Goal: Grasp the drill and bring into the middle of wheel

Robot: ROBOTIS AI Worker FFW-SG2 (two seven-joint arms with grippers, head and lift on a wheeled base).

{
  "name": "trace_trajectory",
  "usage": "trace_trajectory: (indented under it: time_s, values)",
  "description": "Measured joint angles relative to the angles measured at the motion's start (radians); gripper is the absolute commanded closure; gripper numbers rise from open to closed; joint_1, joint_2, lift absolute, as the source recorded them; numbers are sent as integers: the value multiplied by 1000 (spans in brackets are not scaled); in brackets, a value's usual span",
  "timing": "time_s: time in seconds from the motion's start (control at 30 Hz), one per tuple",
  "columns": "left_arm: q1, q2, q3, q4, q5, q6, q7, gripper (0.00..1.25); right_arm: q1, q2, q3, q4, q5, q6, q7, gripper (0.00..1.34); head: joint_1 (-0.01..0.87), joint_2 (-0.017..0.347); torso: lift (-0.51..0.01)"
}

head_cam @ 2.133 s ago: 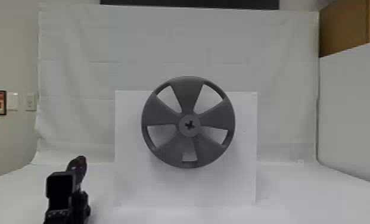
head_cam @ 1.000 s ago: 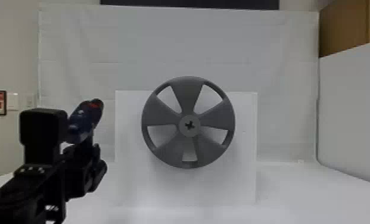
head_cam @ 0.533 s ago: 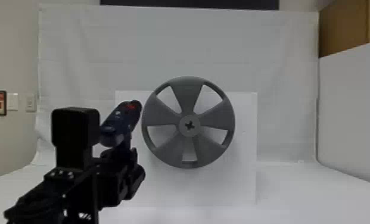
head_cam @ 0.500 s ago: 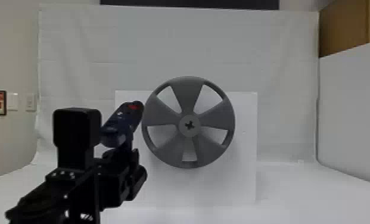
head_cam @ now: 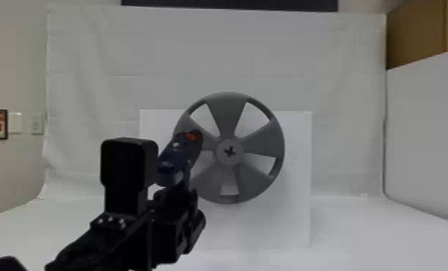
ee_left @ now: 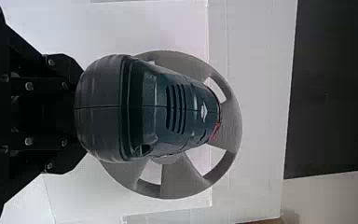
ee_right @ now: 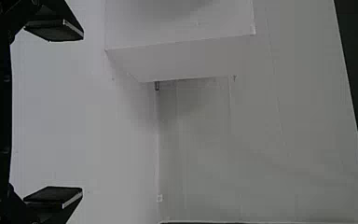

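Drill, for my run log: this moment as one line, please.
left gripper: holding drill | drill: left of wheel hub in head view | right gripper: open, empty

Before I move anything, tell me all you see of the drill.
The drill has a dark blue-green, plastic-looking body with a rounded dark grey end, vent slots and a small red patch. Held aloft by the left gripper, it slants up to the right in the head view, overlapping the left side of the wheel. Whether it touches that, I can't tell.
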State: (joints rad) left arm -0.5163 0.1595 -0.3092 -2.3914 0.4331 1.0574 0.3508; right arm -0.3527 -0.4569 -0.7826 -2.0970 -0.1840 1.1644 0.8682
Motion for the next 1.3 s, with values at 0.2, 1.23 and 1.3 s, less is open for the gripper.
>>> trace_trajectory:
  time_s: [0.2,1.23,1.3]
  values:
    - [-14,-1,-22,11,-1,1,10,1219,-16,-12,16,0,7,7,0,127,0,0,-406]
    - [-99,-59,-80,248,17,-65,-64,1219,-29,-14,41,0,21,13,0,127,0,0,-406]
    - [-100,-62,-81,258,11,-71,-65,1219,-29,-14,41,0,21,14,0,127,0,0,-406]
